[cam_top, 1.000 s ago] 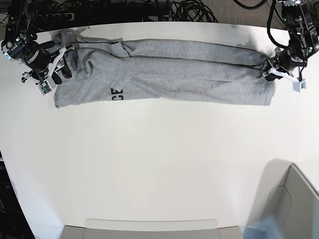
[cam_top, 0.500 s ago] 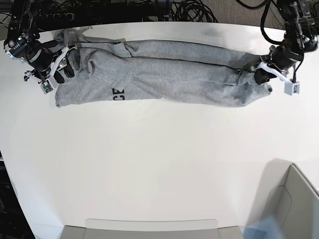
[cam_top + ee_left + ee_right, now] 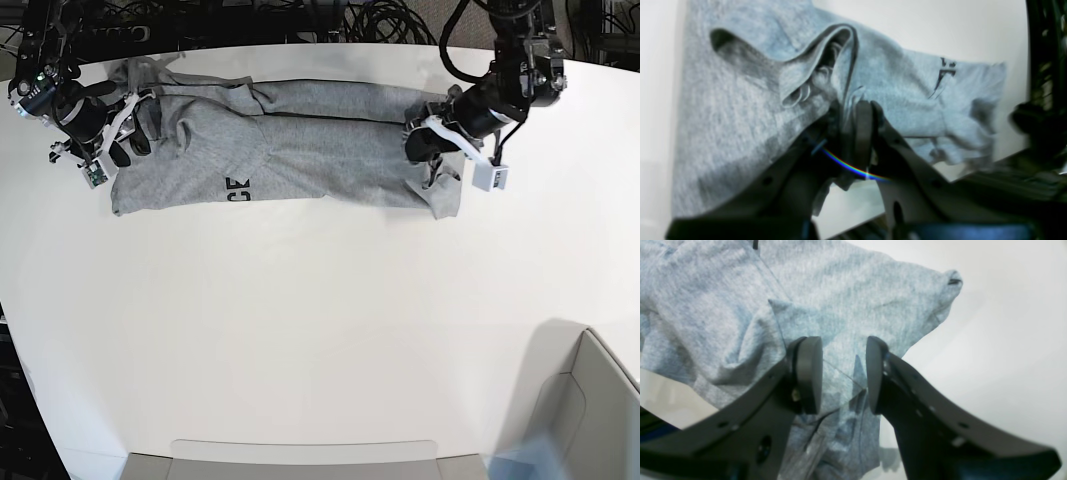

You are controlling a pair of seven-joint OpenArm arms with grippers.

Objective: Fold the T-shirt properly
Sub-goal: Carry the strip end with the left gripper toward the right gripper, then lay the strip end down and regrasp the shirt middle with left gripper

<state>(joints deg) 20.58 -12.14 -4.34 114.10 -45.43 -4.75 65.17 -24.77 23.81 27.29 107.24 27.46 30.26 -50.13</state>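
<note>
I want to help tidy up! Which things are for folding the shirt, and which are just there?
For folding:
- grey T-shirt
- left tool, pinching it
- right tool, open above it

Just there:
- grey bin, bottom right corner
- black cables, behind the table

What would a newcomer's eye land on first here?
Probably the long heather-grey cotton T-shirt stretched across the upper part of the white table, its far-right end bunched in the black left tool. Next, the bold black block letters near its left part, in the base view. Then the open black right tool, poised over the shirt's other end.
</note>
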